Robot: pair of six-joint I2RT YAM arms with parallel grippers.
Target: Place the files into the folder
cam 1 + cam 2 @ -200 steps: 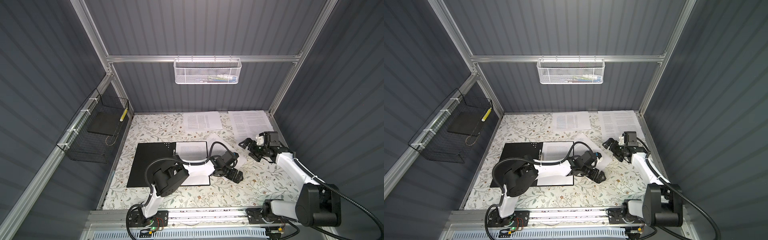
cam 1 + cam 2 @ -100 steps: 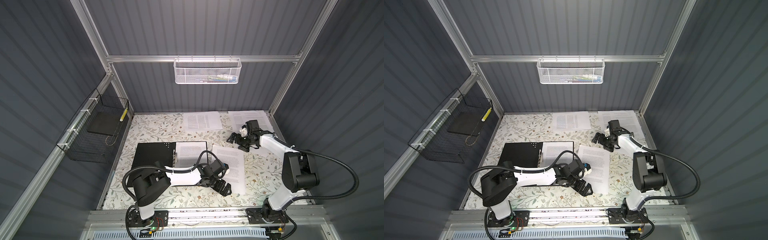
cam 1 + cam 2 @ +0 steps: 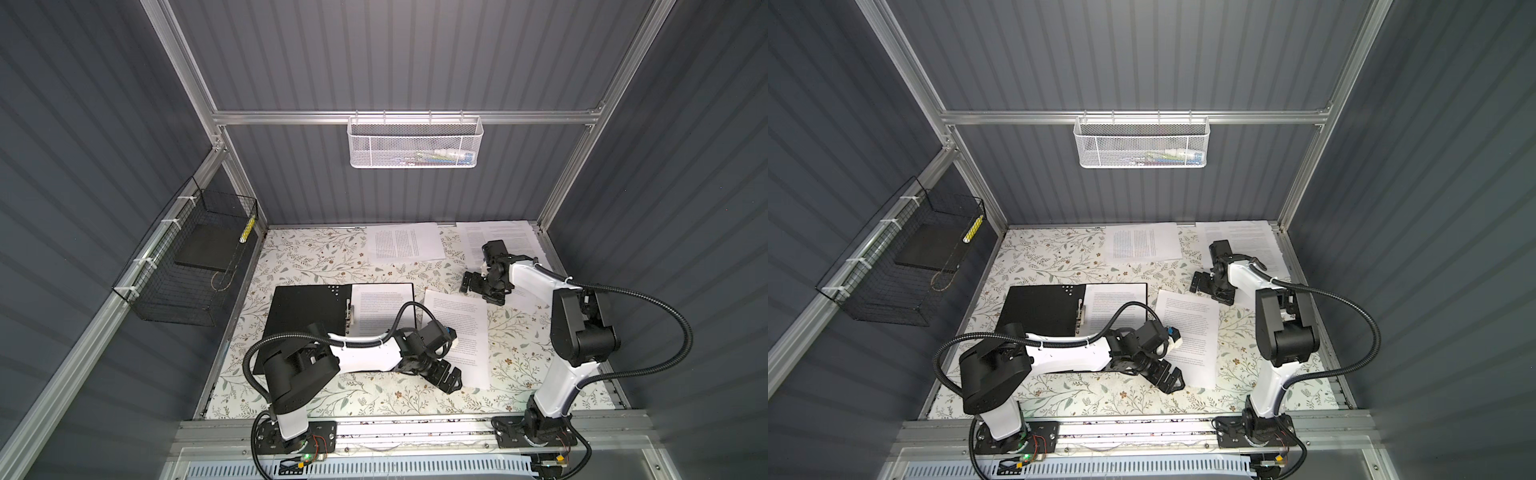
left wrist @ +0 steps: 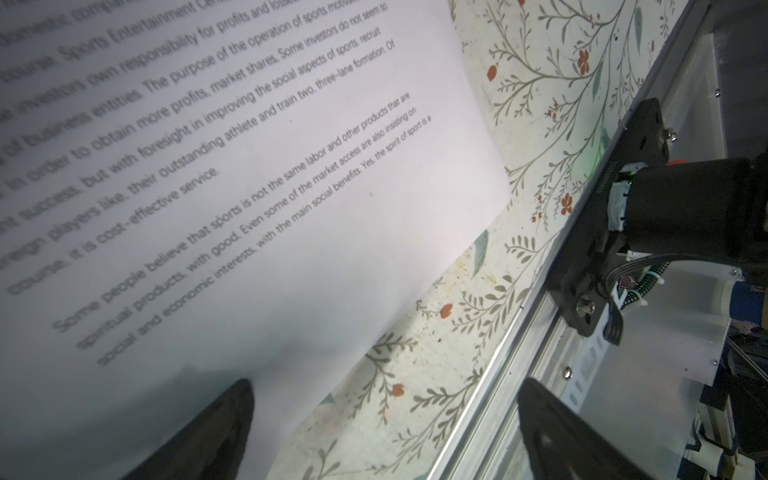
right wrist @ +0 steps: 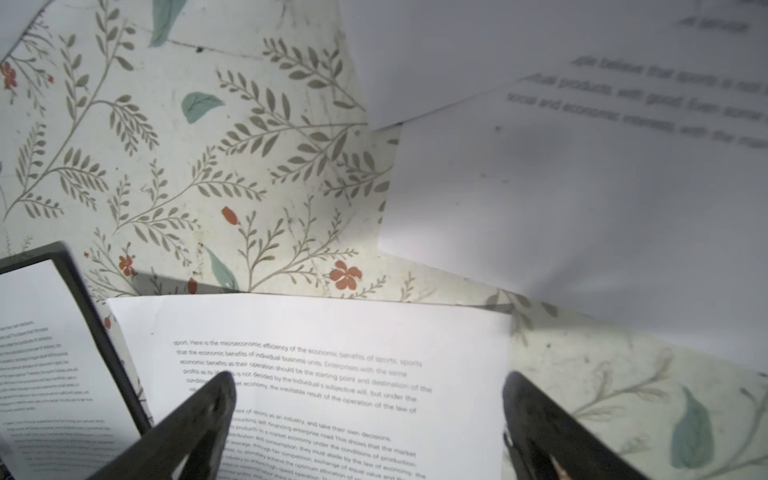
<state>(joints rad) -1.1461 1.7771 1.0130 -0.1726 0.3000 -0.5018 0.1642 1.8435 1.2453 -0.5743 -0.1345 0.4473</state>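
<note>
The left hand (image 3: 448,376) is now sitting nearer the front rail than a second ago, and the right hand (image 3: 478,288) is reaching further left. Both are gaping wide and holding nothing. The folder (image 3: 305,309) is lying open on the left of the floral worktop (image 3: 316,257), with one of the files (image 3: 380,309) resting inside. Another sheet (image 3: 461,332) is lying just right of it, under the left hand's fingertip, and the far sheets (image 3: 405,245) are lying by the back wall. Grey ribbed walls (image 3: 415,62) are enclosing everything. A black wire basket (image 3: 174,305) is hanging on the left and a white mesh basket (image 3: 415,145) at the far end.

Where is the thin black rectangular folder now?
In both top views, the folder lies open left of centre on the floral tabletop, left of a loose white sheet.
</note>
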